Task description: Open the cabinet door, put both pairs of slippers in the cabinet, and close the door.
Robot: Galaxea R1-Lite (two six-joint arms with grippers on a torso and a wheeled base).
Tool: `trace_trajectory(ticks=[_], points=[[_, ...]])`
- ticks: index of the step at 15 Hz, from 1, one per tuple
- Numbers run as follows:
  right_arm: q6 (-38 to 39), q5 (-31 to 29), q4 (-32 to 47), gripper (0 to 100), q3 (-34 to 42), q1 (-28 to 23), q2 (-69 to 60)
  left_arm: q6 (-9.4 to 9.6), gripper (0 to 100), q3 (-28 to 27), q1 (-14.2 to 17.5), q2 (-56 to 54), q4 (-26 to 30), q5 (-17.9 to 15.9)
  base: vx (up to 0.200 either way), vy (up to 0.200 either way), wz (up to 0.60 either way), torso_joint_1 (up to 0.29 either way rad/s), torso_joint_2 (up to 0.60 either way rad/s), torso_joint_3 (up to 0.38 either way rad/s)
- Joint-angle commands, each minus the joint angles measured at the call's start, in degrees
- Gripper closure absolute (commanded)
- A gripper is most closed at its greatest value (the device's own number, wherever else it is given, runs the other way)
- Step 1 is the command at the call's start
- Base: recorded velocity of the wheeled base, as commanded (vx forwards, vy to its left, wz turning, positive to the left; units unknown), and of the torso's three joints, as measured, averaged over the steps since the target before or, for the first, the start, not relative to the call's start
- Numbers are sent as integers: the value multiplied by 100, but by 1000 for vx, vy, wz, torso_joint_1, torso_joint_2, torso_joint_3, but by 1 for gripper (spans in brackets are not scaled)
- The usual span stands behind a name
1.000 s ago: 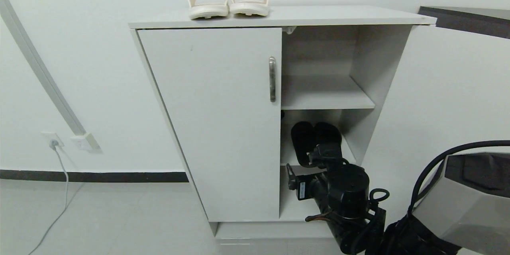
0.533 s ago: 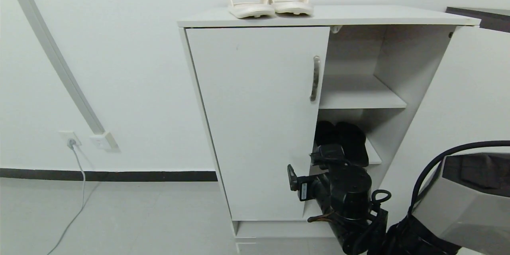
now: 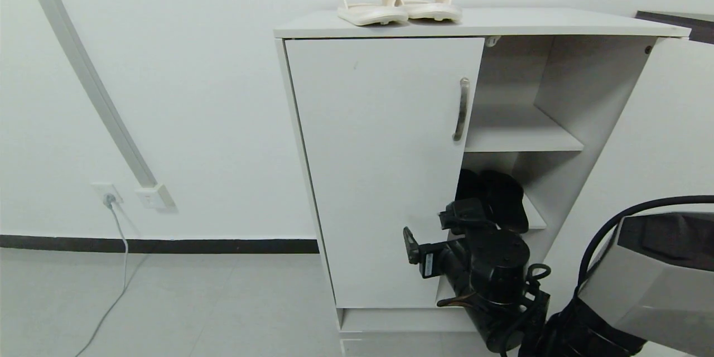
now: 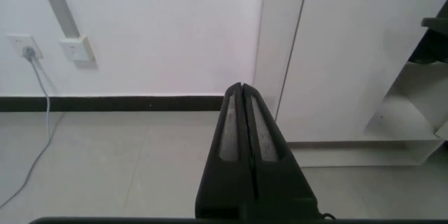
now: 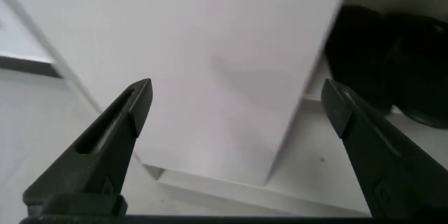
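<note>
Two black slippers (image 3: pixel 505 195) are seen on the lower shelf of the cabinet (image 3: pixel 558 21), half hidden by the closed left door (image 3: pixel 385 167) and the right arm. Cream slippers (image 3: pixel 399 0) are perched on top. The right gripper (image 5: pixel 236 91) is spread wide at the door's edge; the left gripper (image 4: pixel 241 94) is pressed together above the floor.

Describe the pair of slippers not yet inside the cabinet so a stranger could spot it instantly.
Find the white cabinet against the wall. On its top board, above the closed left door, sits the cream pair side by side. It is pale and outside, unlike the black pair on a lower shelf inside.
</note>
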Motion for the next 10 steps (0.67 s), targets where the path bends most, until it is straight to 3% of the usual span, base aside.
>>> trace_trajectory(ticks=[1, 10], points=[[-97, 139, -123, 0, 143, -19, 29, -2, 100, 0, 4, 7, -1, 4, 0, 0, 0, 0, 0, 0], [-123, 421, -281, 0, 248, 33, 73, -2, 100, 0, 4, 7, -1, 4, 0, 0, 0, 0, 0, 0]])
